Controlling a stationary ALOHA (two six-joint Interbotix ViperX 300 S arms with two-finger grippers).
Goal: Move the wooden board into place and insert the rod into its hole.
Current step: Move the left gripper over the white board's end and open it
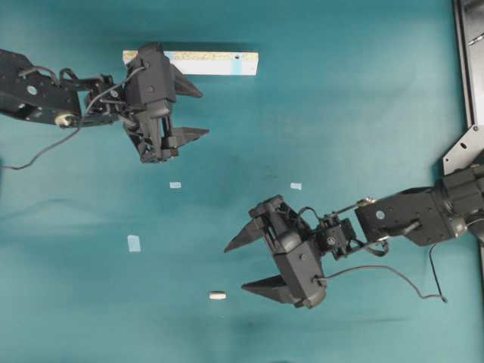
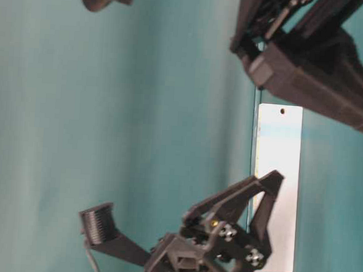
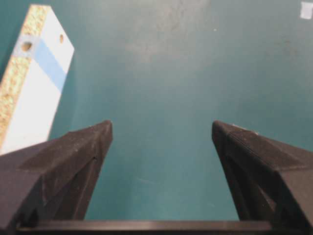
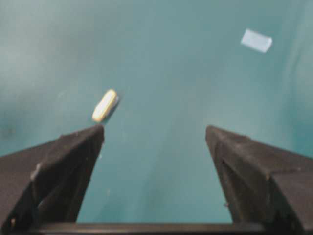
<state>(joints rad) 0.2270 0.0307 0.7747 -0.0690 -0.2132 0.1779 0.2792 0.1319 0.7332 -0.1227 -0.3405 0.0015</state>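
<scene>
The teal tabletop (image 1: 340,98) lies broadly bare between the two black robot hands, so the middle offers open passage. The long pale speckled wooden board (image 1: 212,62) lies flat along the far edge, with the left hand (image 1: 198,112) partly over its left end; its right end, bearing a small dark hole, is uncovered from above. The left hand's fingers stand wide apart with only bare surface between them. The tiny cream-white cylindrical rod (image 1: 217,296) lies alone near the front, just beside the right hand (image 1: 246,265), whose fingers are spread wide; nothing stands around it. Flat light-blue tape squares (image 1: 134,243) lie level with the surface. A grey metal frame (image 1: 467,68) borders the right side.
</scene>
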